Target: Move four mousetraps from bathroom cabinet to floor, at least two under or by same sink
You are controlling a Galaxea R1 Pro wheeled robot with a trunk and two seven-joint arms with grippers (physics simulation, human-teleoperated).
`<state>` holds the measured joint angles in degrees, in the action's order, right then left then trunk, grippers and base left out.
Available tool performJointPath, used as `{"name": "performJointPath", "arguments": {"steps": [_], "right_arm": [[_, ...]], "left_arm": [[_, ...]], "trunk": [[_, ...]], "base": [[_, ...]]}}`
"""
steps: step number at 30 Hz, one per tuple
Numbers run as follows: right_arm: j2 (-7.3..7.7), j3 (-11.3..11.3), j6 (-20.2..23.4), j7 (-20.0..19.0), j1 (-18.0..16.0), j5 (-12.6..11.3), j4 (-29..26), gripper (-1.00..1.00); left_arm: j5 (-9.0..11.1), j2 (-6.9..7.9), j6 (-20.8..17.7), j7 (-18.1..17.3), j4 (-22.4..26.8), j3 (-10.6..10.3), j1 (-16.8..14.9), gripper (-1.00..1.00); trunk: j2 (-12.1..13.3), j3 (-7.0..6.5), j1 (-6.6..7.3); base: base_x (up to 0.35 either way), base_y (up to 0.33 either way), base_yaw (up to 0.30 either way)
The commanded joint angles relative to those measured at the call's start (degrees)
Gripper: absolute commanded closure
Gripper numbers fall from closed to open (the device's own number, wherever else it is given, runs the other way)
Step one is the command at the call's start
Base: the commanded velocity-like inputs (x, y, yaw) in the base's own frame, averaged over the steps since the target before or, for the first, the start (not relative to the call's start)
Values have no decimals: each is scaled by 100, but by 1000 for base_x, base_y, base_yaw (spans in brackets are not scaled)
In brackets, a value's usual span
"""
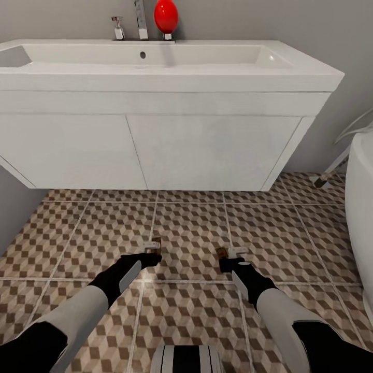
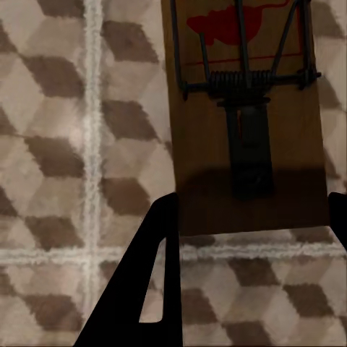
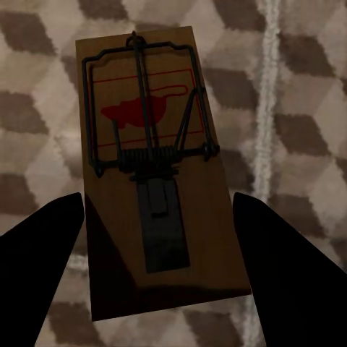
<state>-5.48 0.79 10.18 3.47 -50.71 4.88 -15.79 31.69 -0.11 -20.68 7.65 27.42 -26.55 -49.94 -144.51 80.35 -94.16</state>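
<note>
Two mousetraps are in hand, both low over the bathroom floor (image 1: 191, 228) in front of the sink (image 1: 155, 67). My left gripper (image 1: 154, 247) is shut on one mousetrap (image 1: 156, 242); in the left wrist view this mousetrap (image 2: 246, 108) is a brown wooden slab with a wire spring and a red mouse print, its end between the fingers (image 2: 155, 260) of the left gripper (image 2: 253, 210). My right gripper (image 1: 230, 255) is shut on the other mousetrap (image 1: 221, 253). The right wrist view has this mousetrap (image 3: 155, 166) flat over the tiles, clasped at its sides by the right gripper (image 3: 157, 210).
The white vanity hangs on the grey wall with open floor beneath it. A faucet (image 1: 140, 20) and a red rounded object (image 1: 166, 15) stand on its back rim. A white bathtub (image 1: 361, 207) closes off the right side. A grey wall (image 1: 15, 207) stands at the left.
</note>
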Motion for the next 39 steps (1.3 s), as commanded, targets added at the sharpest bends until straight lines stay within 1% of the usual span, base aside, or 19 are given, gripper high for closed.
{"name": "performJointPath", "arguments": {"steps": [1,2,7,21,31,39], "right_arm": [[-3,8,38,14,0,39,-12,100],[-1,8,37,14,0,39,-12,100],[2,8,42,14,0,39,-12,100],[-1,10,55,6,0,39,-12,100],[5,17,79,29,0,39,-12,100],[17,15,80,34,0,39,-12,100]], "left_arm": [[51,3,24,54,-34,-43,-6,100],[50,0,114,47,-101,-43,-13,100],[42,-13,267,37,-201,-43,-22,100],[66,-15,299,35,-413,-43,-29,100],[40,-16,352,35,-426,-43,-34,100],[44,-19,359,35,-290,-61,-39,100]], "trunk": [[-2,4,1],[-2,4,1],[-2,4,1],[-2,4,1],[-2,4,1],[-2,4,1]], "base": [[0,0,0],[0,0,0],[0,0,0],[0,0,0],[0,0,0],[0,0,0]]}}
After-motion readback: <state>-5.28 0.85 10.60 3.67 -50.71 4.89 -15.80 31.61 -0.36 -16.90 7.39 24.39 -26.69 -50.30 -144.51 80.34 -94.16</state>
